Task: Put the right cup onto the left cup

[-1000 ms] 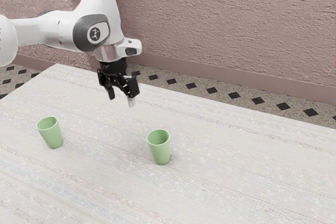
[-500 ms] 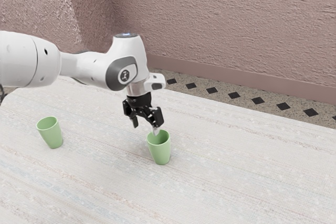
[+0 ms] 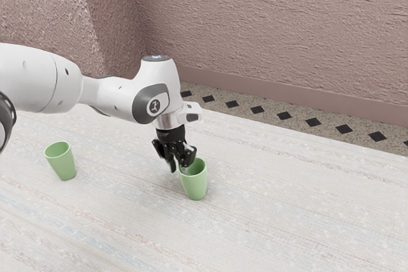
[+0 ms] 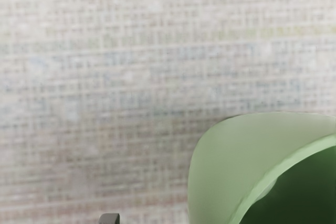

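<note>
The end effector [image 3: 178,169] is positioned open at the rim of the right cup [image 3: 196,187] (partly cropped in the wrist view), seated on the counter [image 3: 287,221] apart from the left cup [image 3: 63,165].

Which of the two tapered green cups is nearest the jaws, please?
The green cup nearer the exterior view's right: the jaws are at its rim, while the other green cup stands well away.

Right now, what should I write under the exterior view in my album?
Open black fingers at one green cup's rim, another green cup standing apart.
</note>
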